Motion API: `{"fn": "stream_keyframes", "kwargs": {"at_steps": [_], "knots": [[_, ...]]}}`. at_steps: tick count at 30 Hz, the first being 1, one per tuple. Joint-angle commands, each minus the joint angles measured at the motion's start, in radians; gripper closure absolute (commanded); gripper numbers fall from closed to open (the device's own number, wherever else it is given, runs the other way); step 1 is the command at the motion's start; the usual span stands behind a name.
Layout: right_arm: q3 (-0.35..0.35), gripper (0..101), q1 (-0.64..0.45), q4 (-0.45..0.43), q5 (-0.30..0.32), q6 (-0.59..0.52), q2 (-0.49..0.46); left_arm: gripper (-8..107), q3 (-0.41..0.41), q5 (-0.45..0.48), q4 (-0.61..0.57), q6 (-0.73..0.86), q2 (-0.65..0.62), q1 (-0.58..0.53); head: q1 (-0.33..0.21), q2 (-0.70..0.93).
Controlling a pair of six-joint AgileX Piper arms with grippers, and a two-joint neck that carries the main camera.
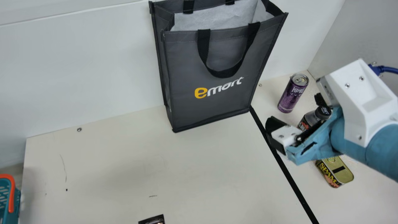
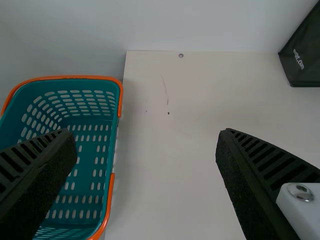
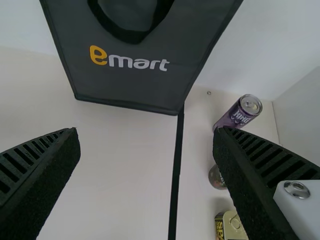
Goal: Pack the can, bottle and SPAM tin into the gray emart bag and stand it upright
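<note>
The gray emart bag (image 1: 217, 62) stands upright with its top open against the back wall. A purple can (image 1: 292, 93) is upright right of the bag. The bottle (image 1: 307, 119), dark-capped, is partly hidden behind my right gripper (image 1: 292, 115), which hangs open. Nearer the front lies the SPAM tin (image 1: 335, 171). In the right wrist view, my right gripper (image 3: 146, 135) has nothing between its wide-apart fingers; the can (image 3: 240, 112), bottle (image 3: 217, 177) and SPAM tin (image 3: 232, 225) are beside one finger. In the left wrist view my left gripper (image 2: 147, 135) is open and empty.
A teal basket with an orange rim (image 1: 11, 193) is at the main view's left edge, and the basket (image 2: 95, 145) shows large in the left wrist view. A black strip (image 1: 290, 174) runs across the table. A small dark printed item (image 1: 153, 219) is at the front edge.
</note>
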Motion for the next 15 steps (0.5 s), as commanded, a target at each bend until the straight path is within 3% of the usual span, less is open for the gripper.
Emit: {"fn": "stream_keyframes", "kwargs": {"at_steps": [1, 15], "knots": [[-0.028, 6, -0.013, 0.013, 0.005, -0.034, 0.02, 9, 0.0, 0.0, 0.0, 0.0, 0.0, 0.0, -0.023, -0.001], [-0.244, 6, -0.073, 0.064, 0.029, -0.223, 0.189, 9, 0.0, 0.0, 0.0, 0.0, 0.0, 0.0, -0.023, -0.001]]}}
